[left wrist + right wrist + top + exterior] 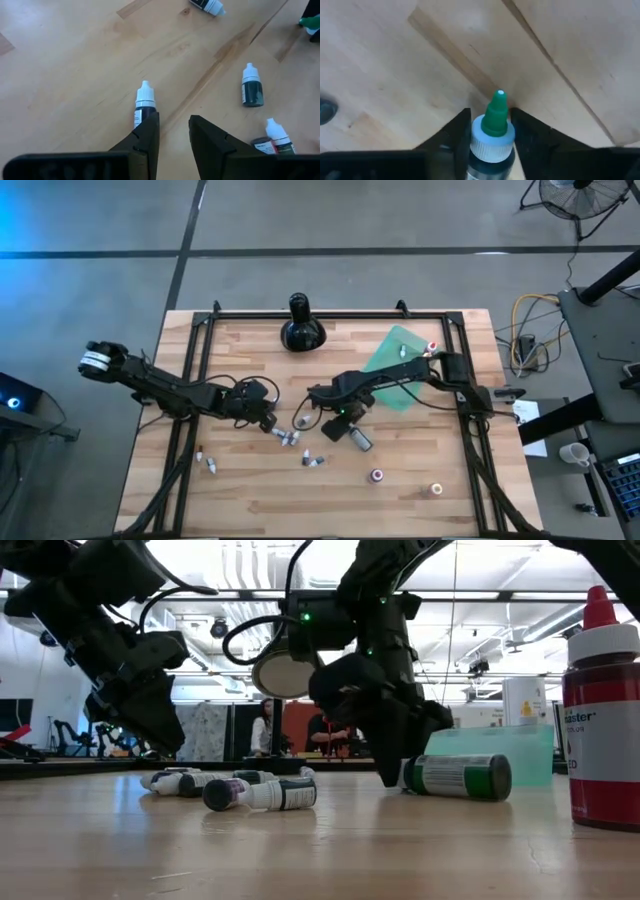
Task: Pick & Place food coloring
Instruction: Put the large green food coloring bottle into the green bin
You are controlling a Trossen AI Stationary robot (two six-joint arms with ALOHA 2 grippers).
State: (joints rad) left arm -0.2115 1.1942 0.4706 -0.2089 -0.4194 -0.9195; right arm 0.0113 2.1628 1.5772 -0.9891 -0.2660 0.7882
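Observation:
My right gripper stands near the table's middle, pointing steeply down, shut on a green-tipped food coloring bottle. My left gripper hovers to its left, open by a narrow gap with nothing between the fingers. A white-capped dark vial lies on its side just beside one left finger. More small vials lie on their sides on the wood nearby. My right gripper has the bottle's white collar, just below the green nozzle, between its two fingers. The fingers come steeply from above at the cap end. The dark body lies on its side on the table.
A black bulbous long-necked object stands at the far middle, and a teal sheet lies at the far right under my right arm. A red bottle stands upright near the front. Single vials are scattered along the near side.

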